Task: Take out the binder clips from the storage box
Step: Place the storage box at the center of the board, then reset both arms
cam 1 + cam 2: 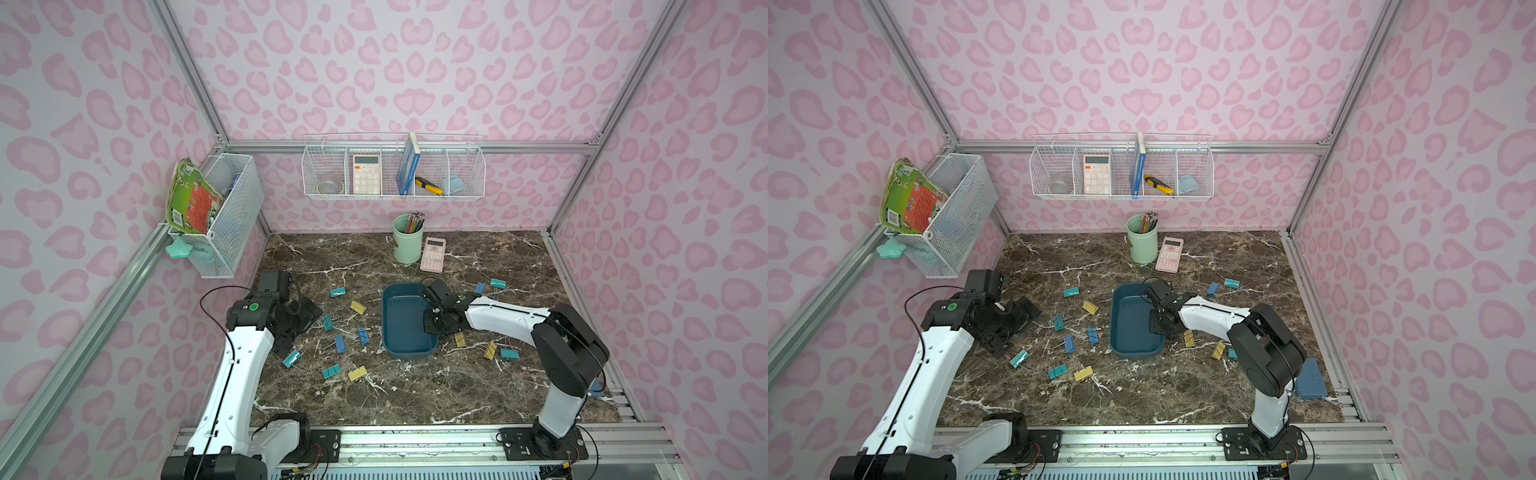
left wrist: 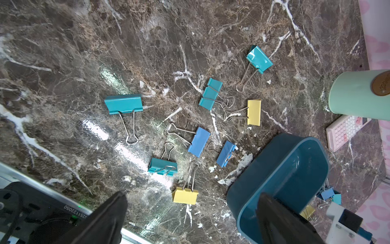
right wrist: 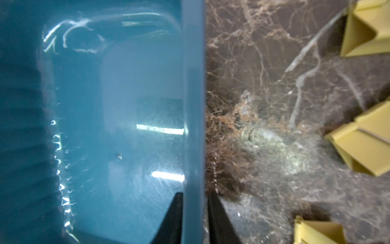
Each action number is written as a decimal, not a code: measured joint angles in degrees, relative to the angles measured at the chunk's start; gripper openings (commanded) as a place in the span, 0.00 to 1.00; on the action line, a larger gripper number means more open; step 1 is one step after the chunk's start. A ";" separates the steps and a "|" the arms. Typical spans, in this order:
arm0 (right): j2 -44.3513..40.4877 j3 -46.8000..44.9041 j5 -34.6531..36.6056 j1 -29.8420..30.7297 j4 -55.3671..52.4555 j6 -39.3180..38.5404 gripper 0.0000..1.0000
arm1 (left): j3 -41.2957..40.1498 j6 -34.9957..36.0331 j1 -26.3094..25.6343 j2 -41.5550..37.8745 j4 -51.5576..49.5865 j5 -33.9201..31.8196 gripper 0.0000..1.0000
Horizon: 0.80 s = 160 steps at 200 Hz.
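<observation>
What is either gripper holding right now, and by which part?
Left gripper is open and empty. Right gripper straddles the side wall of the storage box; whether it grips cannot be told.

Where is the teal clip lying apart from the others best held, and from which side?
Probably the teal clip, from straight above, closing on its body's short ends: it lies flat, those ends are free, and wire handles leave one long edge.

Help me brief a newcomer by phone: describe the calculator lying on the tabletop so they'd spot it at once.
At the far edge of the dark marble table stands a mint-green pencil cup. The calculator lies flat right beside it, on the right arm's side. It is all pink, unlike the paler calculator propped upright in the wire wall basket above.
</observation>
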 measured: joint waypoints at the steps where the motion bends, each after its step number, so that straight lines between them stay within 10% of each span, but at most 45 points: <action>1: -0.09 -0.04 0.00 0.00 0.02 0.00 0.53 | 0.04 0.00 0.00 -0.07 -0.07 -0.07 0.99; 86: -25.70 -10.03 17.97 -0.50 6.82 -5.92 0.99 | -2.54 3.69 -0.74 -6.82 5.35 -8.48 0.99; 160: -51.36 -36.04 30.47 -16.04 33.48 -22.60 0.99 | -25.77 19.93 -0.85 -6.56 36.06 -23.37 0.99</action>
